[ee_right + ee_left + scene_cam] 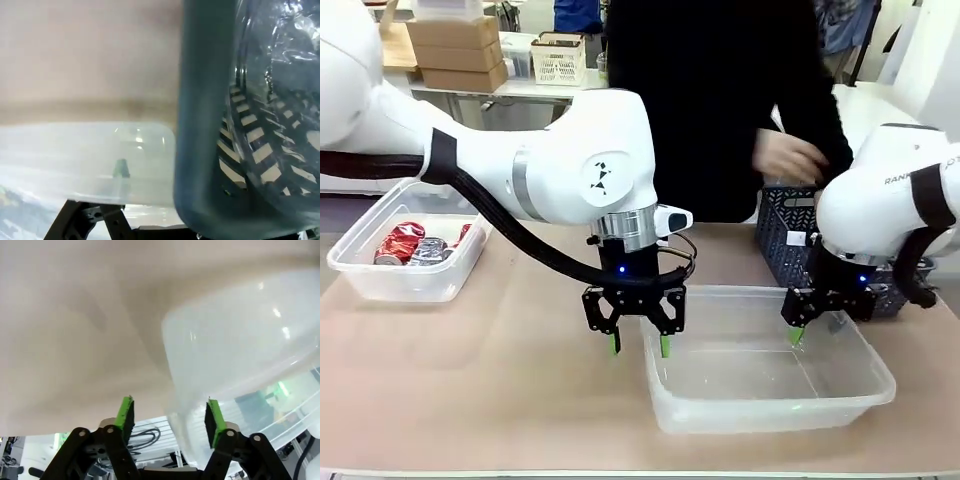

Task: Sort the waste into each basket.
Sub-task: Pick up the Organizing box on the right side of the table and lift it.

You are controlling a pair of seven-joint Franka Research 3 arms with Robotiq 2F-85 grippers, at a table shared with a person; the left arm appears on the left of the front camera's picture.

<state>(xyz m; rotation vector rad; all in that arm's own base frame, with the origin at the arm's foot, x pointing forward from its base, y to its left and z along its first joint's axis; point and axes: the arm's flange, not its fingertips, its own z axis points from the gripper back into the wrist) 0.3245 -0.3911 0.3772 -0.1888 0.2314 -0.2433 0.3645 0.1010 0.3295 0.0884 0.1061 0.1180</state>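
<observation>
Now left jaws apart, empty, over clear tub [760,412] rim; right jaws: cannot tell.

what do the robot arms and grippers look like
Both arms are glossy white and rounded. A black hose runs along the left arm, which bears small black marks. The left gripper and right gripper: black linkages, green pads, blue light above.

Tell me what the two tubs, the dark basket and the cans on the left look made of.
Near tub and left tub: probably clear, glossy plastic; the table shows through and highlights glint on the walls. Dark basket: likely moulded plastic, matte grey, with a lattice of openings. Cans: seemingly thin metal, shiny red and silver, crushed.
</observation>
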